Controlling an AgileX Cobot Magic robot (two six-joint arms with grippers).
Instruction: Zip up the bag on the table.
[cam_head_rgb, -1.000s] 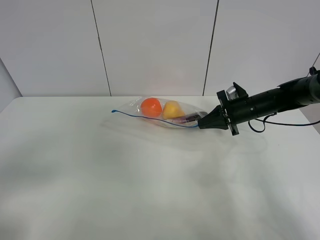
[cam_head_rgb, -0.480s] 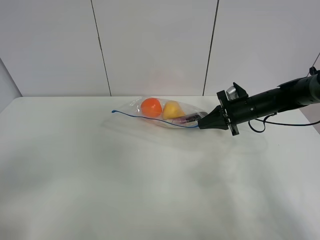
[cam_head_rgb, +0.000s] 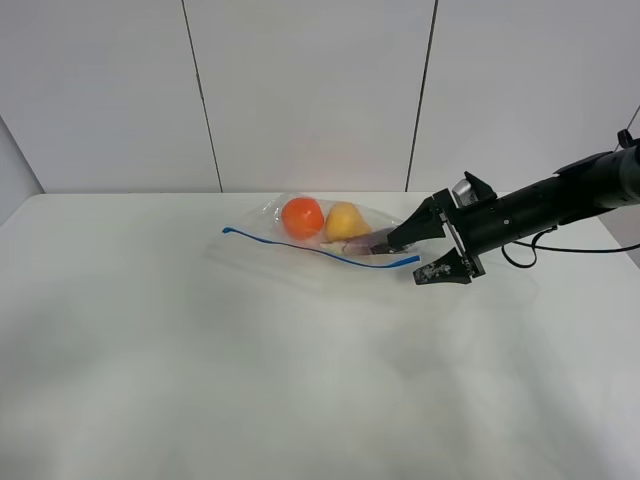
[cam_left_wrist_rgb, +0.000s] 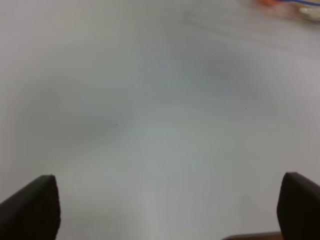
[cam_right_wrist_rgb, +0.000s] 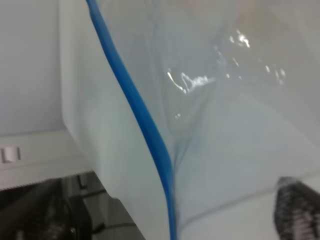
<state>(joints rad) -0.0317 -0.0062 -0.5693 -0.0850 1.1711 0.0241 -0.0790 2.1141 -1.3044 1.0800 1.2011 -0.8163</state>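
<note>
Bag (cam_head_rgb: 330, 232) sits at far middle of table (cam_head_rgb: 250, 380). Right gripper (cam_head_rgb: 424, 247) at bag's right end, jaws spread, nothing held, blue zip strip (cam_head_rgb: 320, 250) between them. Zip looks run full length. Left gripper (cam_left_wrist_rgb: 165, 210) released, well off bag.

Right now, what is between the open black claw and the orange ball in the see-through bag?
In the high view, a yellow toy fruit and a purple one lie inside the clear plastic bag, between the right gripper and the orange ball.
</note>
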